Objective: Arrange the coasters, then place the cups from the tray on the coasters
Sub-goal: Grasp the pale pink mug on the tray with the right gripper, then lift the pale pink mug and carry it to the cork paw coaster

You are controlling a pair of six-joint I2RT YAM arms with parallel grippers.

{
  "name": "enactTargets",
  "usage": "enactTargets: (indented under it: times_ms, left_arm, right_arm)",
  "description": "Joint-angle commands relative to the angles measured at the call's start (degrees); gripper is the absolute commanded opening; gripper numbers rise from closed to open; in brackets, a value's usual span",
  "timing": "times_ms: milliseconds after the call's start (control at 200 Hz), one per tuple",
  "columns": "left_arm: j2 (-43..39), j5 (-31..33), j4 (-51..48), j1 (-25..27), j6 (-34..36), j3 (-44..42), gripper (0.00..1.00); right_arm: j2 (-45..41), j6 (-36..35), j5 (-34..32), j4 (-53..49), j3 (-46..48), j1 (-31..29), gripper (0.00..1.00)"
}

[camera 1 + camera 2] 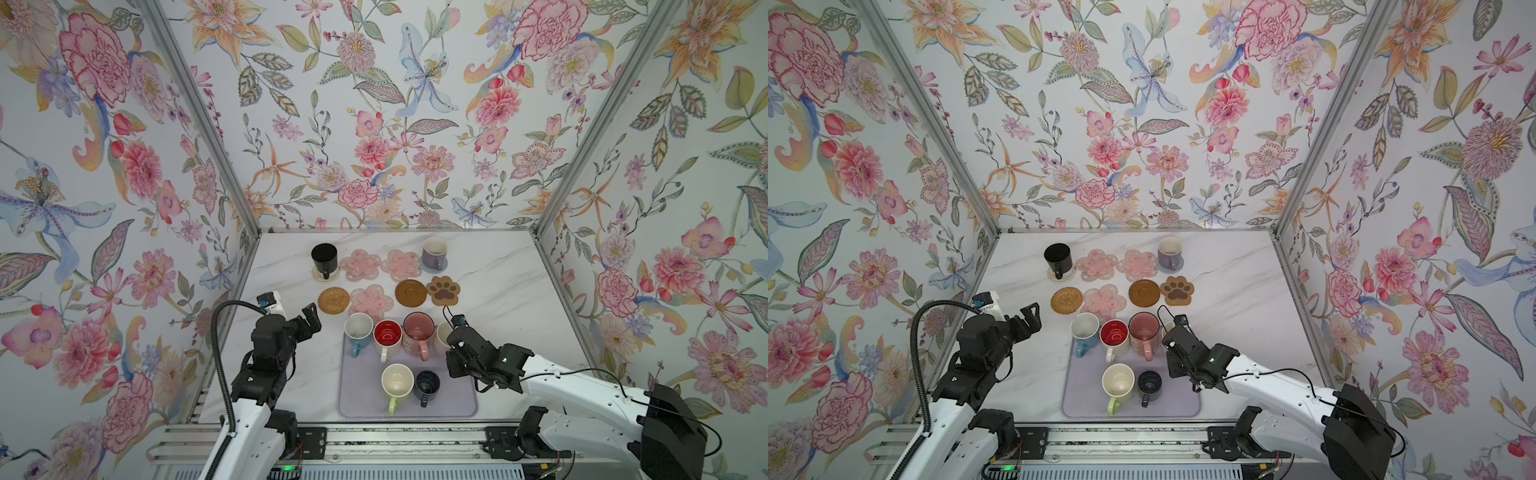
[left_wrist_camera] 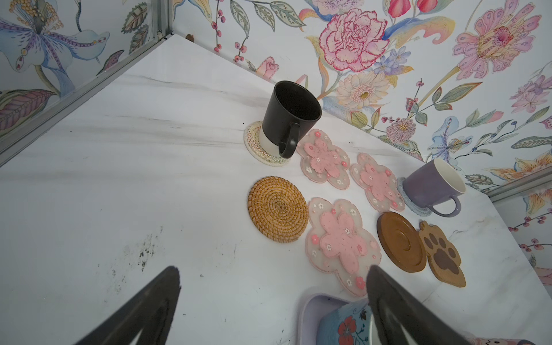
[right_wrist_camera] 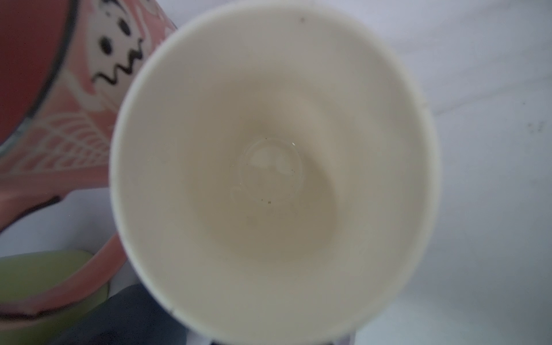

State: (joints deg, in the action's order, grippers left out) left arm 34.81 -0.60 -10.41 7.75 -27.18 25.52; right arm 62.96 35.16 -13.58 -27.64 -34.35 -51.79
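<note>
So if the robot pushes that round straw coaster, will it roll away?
Probably not. The straw coaster lies flat on the table, so it would likely slide, not roll. Its coiled weave looks light and fairly stiff, so it should keep its shape when lifted. Its low edge may be hard to pinch.

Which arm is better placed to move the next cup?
Right: the right gripper appears shut on the cream cup at the tray's right side; the left gripper hangs open and empty left of the tray.
</note>
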Motion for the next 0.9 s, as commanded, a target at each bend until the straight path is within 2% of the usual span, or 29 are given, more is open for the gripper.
enactTargets:
  times_ms: [0,285,460,640,891]
  left_arm:
    - [-0.27,1.40,-0.31,-0.45,-0.86,-0.76,0.99]
    - [0.35,1.48,0.15,-0.45,-0.51,-0.62,0.99]
    - [-0.15,1.73,-0.67,-0.47,-0.24,-0.86,0.99]
    - [-1.70,2.02,-1.76,-0.45,-0.24,-1.52,0.99]
    - [-3.06,1.47,-2.50,-0.49,-0.07,-1.81,0.99]
  right_arm:
    - [-1.91,-0.94,-3.06,-3.00,-2.28,-0.30,0.00]
    - [-7.39,-1.30,-6.17,-10.72,-4.66,1.00,0.00]
    - [-9.61,-4.22,-3.51,-11.24,-6.31,6.79,0.00]
    - [-6.09,-10.20,-2.66,-8.66,-11.20,13.53,0.00]
    - [4.60,-17.28,1.31,-1.47,-17.03,21.91,0.00]
